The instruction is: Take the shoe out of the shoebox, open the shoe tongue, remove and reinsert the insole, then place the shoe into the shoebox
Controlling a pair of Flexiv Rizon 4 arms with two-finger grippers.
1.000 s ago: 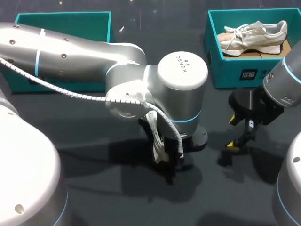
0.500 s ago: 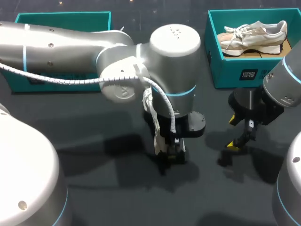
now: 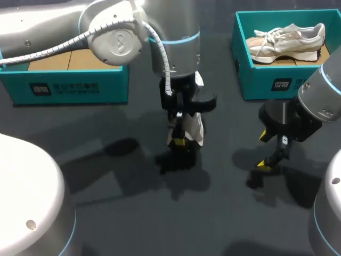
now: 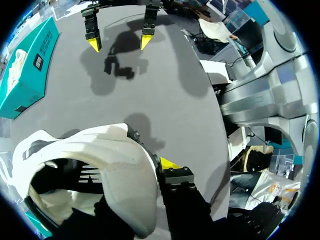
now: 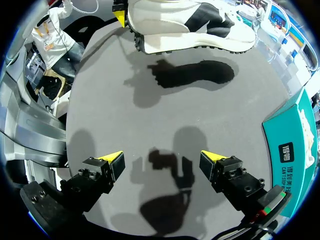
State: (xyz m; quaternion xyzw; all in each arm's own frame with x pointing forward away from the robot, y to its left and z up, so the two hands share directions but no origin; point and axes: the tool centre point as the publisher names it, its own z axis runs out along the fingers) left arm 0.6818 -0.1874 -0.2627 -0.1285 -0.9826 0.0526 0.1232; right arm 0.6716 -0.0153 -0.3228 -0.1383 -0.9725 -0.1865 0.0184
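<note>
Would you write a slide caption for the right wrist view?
Open right gripper hovers above the table; ahead, the left gripper holds a white shoe.

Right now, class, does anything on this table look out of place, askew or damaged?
Only the white shoe stands out. It hangs clear of the table, clamped in the left gripper, with its shadow on the surface below. No damage or spill shows. The right gripper is open and empty. A second shoe lies in the right shoebox.

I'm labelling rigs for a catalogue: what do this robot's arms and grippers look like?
The left arm and right arm are rounded silver-grey tubes with light-blue joint rings. A white spiral-wrapped cable runs along the left one. The left gripper and right gripper are black, two-fingered, with bright yellow tips.
</note>
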